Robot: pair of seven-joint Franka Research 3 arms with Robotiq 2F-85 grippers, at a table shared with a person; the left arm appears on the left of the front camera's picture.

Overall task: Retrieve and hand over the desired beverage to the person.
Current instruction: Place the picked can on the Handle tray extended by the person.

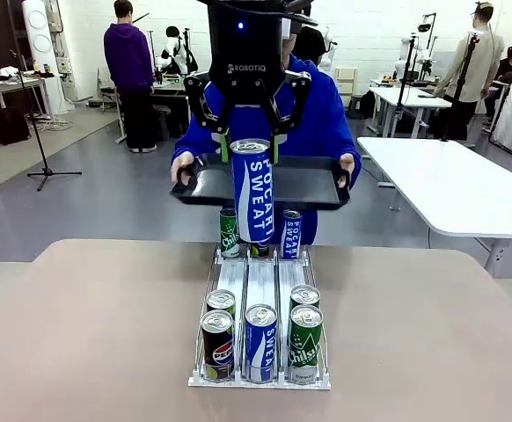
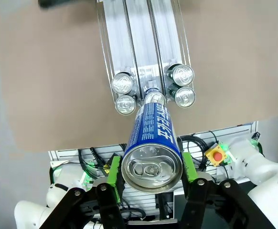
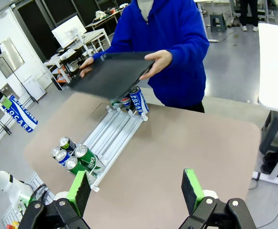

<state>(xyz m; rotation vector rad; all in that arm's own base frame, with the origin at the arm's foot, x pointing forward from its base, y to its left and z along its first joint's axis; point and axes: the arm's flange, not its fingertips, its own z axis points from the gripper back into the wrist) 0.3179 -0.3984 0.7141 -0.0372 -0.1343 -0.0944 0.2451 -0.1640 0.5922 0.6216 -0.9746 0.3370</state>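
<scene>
Watching from the front here. The left gripper [image 1: 251, 151] has its green pads clamped on the top end of a tall Pocari Sweat can [image 1: 253, 189]. It's slim, glossy blue and white aluminium, hanging upright well above the rack [image 1: 261, 280]. From the left wrist camera the silver lid and pull tab sit right between the pads.

The right gripper [image 3: 135, 188] is spread wide with nothing in it, over bare tabletop.

The person [image 1: 326, 114] in the blue hoodie stands at the far side holding a flat matte black tray [image 1: 309, 183] by both ends, level, over the far end of the rack. It's a rectangle with a low raised lip.

The rack is a shiny metal three-lane chute. At its near end sit a Pepsi can [image 1: 217, 345], a second Pocari can [image 1: 260, 343] and a green Chilsung can [image 1: 304, 345], with more cans behind and at the far end.

The table [image 1: 80, 334] is smooth tan with rounded corners, and there's open surface left and right of the rack.
</scene>
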